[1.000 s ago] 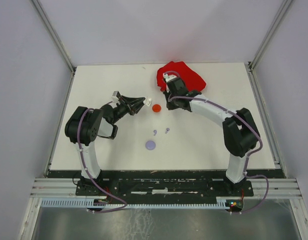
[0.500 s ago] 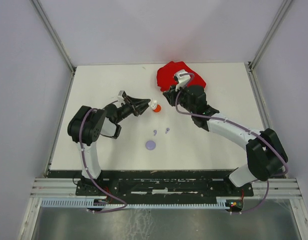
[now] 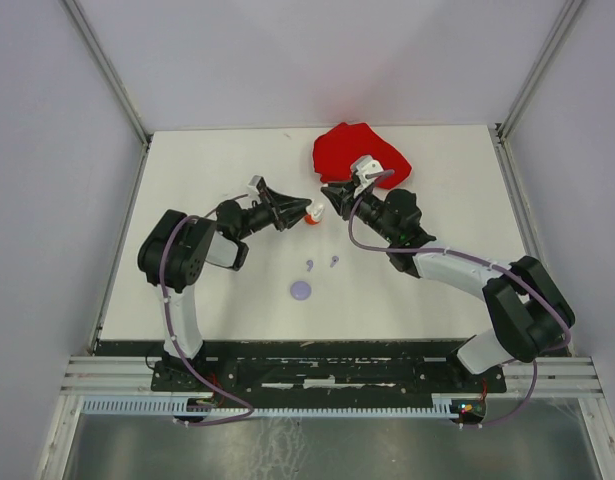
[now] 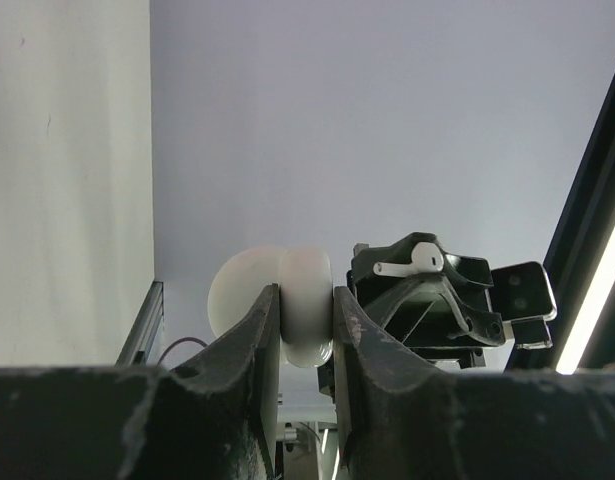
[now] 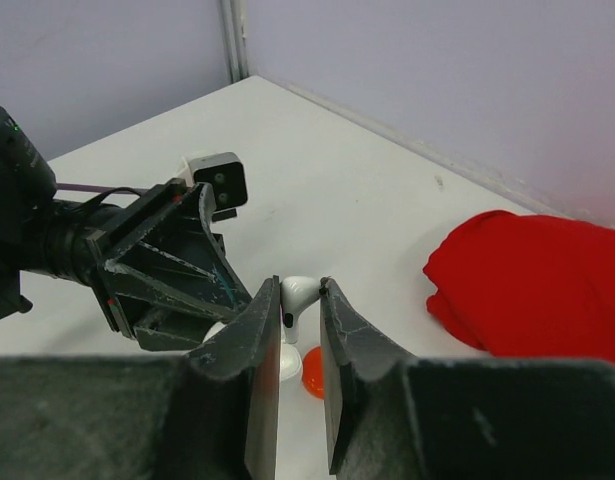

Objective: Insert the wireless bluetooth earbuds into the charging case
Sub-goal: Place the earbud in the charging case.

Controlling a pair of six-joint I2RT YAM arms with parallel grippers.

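I am bringing my right gripper [image 5: 298, 300], narrow and pinching the white earbud [image 5: 299, 290], away from the red cloth [image 3: 362, 150] to just 2 o'clock of the white case [image 4: 287, 300] that my left gripper [image 4: 307, 320] is clamping tight, so insertion is probably coming next

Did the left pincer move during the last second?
Yes. The left pincer moved right, closer to the red disc.

One white case [image 4: 242, 295], two coloured cases [image 3: 314, 219] [image 3: 301, 290], two lilac earbuds [image 3: 310, 265] [image 3: 333, 262], one white earbud [image 5: 297, 293], one red cloth [image 3: 362, 152]
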